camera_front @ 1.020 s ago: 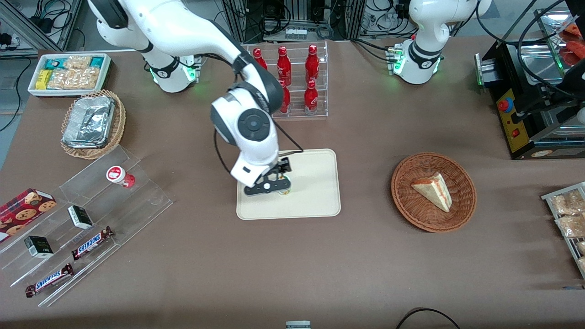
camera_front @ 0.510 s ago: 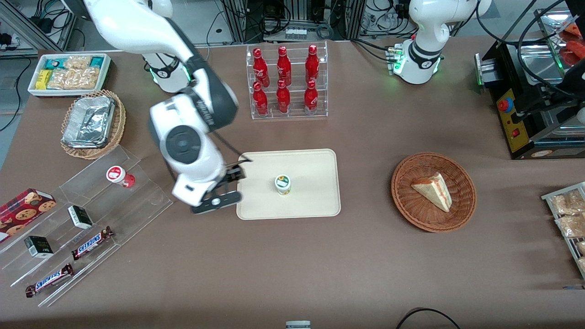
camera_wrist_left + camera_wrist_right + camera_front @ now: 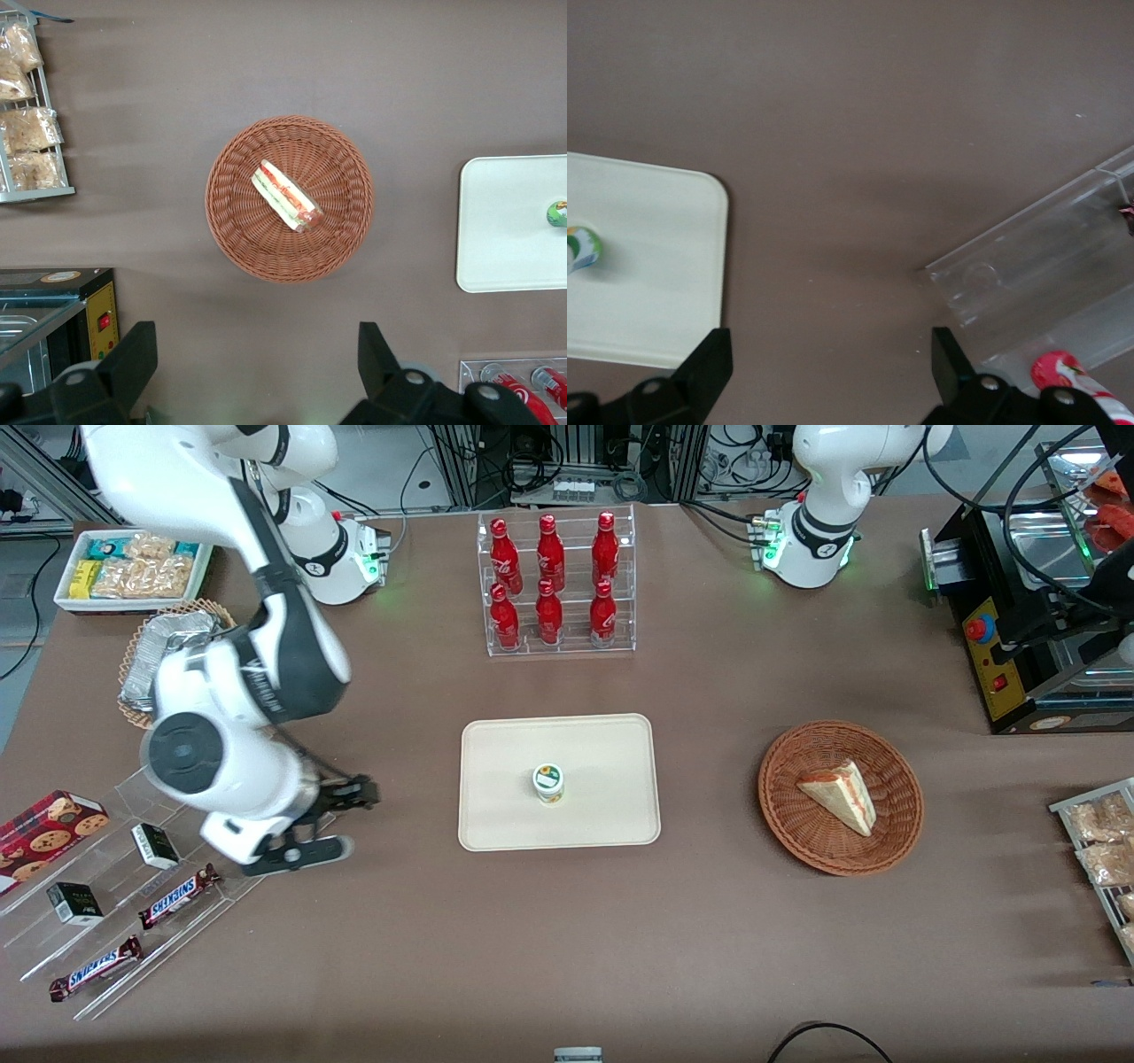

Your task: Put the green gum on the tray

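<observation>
The green gum (image 3: pixel 549 783) stands upright near the middle of the cream tray (image 3: pixel 602 744); it also shows in the right wrist view (image 3: pixel 581 248) on the tray (image 3: pixel 656 266) and in the left wrist view (image 3: pixel 557 213). My right gripper (image 3: pixel 323 824) is open and empty. It hangs above the bare table between the tray and the clear acrylic stand (image 3: pixel 266 779), well away from the gum, toward the working arm's end. Its fingers (image 3: pixel 709 363) are spread wide over brown table.
The clear stand holds a red-lidded gum bottle (image 3: pixel 1072 376), Snickers bars (image 3: pixel 177 896) and small dark boxes (image 3: pixel 155 845). A wicker basket with a foil tray (image 3: pixel 173 660), a rack of red bottles (image 3: pixel 554 584) and a basket with a sandwich (image 3: pixel 840 795) stand around.
The gripper let go of the green gum on the tray a second ago, then swung away toward the acrylic stand. The gum stays upright on the tray.
</observation>
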`<action>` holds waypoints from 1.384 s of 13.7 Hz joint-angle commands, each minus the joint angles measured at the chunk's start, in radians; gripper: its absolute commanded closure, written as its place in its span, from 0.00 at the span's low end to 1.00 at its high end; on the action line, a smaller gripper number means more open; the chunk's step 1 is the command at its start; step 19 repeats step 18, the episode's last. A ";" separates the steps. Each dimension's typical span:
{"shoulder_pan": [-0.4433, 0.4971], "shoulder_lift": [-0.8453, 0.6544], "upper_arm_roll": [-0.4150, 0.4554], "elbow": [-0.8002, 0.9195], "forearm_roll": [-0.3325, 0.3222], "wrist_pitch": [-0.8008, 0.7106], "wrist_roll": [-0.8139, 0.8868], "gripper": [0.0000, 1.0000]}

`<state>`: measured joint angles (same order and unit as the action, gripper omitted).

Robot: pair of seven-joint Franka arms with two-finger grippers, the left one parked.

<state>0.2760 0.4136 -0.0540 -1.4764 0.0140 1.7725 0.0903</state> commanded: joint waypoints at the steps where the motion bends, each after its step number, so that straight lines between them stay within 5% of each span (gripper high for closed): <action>1: -0.078 -0.100 0.017 -0.100 0.001 -0.004 -0.010 0.00; 9: -0.248 -0.301 0.056 -0.219 0.003 -0.054 -0.112 0.00; 19: -0.270 -0.401 0.028 -0.173 0.001 -0.254 -0.096 0.00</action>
